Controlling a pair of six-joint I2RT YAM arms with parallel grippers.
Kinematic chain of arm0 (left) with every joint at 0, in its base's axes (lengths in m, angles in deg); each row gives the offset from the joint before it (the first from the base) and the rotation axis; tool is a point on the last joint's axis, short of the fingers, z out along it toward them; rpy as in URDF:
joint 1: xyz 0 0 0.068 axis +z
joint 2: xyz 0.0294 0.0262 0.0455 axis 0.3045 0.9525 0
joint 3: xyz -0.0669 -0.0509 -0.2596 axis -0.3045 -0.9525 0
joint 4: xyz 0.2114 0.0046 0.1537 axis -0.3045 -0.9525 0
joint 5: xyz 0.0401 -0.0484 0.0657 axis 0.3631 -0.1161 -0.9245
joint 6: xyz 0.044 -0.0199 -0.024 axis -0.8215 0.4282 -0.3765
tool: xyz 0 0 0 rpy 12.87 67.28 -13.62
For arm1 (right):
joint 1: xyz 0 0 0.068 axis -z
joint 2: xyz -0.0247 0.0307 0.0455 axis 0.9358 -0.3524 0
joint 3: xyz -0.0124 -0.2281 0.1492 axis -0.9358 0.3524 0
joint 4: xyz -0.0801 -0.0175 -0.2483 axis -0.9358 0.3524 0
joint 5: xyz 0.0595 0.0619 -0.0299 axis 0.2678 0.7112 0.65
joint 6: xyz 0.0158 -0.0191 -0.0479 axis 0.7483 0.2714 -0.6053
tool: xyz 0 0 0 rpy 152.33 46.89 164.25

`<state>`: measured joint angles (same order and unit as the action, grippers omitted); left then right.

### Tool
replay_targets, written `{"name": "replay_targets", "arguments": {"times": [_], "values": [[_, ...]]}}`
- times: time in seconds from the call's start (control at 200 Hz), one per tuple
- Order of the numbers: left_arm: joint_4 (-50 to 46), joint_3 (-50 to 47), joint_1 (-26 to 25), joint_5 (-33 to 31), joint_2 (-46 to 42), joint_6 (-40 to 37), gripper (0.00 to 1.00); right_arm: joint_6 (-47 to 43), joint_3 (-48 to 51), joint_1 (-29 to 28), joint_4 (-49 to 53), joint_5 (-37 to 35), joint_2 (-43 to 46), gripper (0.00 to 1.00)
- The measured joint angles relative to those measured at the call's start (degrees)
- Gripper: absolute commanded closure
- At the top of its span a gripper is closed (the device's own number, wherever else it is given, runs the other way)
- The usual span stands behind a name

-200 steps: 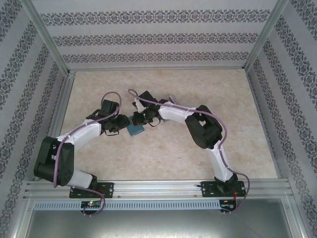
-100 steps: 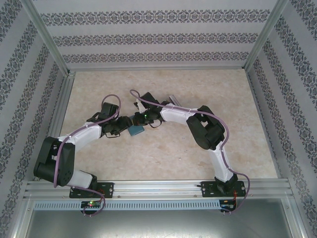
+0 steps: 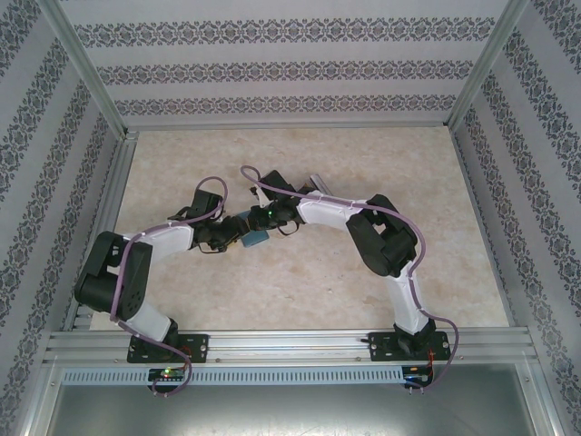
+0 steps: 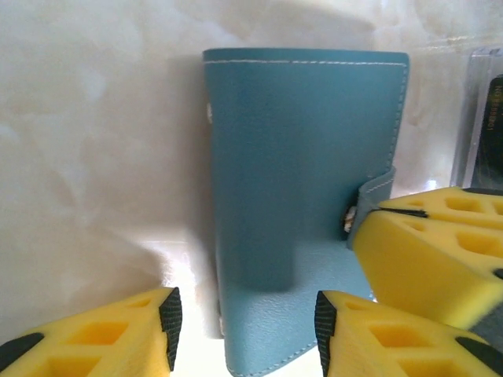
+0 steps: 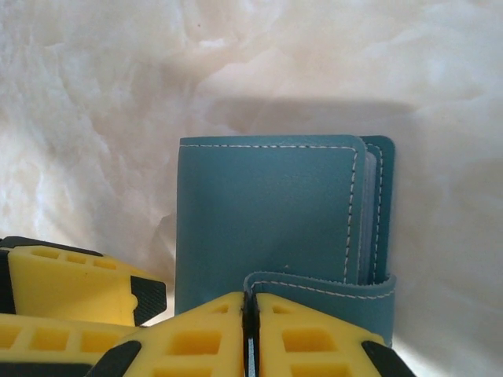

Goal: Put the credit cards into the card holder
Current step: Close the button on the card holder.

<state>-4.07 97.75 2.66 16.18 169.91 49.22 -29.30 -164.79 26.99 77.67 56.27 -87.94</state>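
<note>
The teal card holder (image 4: 299,181) lies closed on the marble table, its strap tab folded over the right edge. My left gripper (image 4: 245,326) is open and straddles the holder's near end, the left pad clear of its edge. My right gripper (image 5: 250,334) is shut on the strap tab (image 5: 330,294), with the holder (image 5: 267,212) just beyond its fingertips. From above, both grippers meet at the holder (image 3: 255,240) in mid-table. A dark credit card (image 4: 491,118) shows at the right edge of the left wrist view, behind clear plastic.
A clear plastic tray (image 4: 471,110) stands just right of the holder; from above it is the tray (image 3: 317,181) behind the right arm. One left-gripper finger (image 5: 78,283) lies close beside the right gripper. Aluminium frame rails (image 3: 118,191) and patterned walls enclose the table.
The left arm has swung right and its gripper has come down to the holder with jaws now wider. The right gripper has held its place on the strap.
</note>
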Motion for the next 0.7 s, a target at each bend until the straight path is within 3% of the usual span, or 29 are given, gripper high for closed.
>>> {"name": "replay_targets", "arguments": {"times": [0.305, 0.51, 0.699], "values": [[-0.09, 2.54, 0.07, 1.14, 3.52, 0.68, 0.52, -0.20, 3.54, 1.03, 1.14, -1.36, 2.97, 0.79], [-0.09, 4.87, 0.07, 2.86, 6.08, 1.09, 0.54, 1.27, 4.83, 1.79, 0.50, 0.94, 3.76, 0.65], [0.11, 5.35, 0.13, 3.50, 6.78, 1.33, 0.56, 1.84, 5.51, 2.80, 2.05, 1.99, 5.03, 0.64]]}}
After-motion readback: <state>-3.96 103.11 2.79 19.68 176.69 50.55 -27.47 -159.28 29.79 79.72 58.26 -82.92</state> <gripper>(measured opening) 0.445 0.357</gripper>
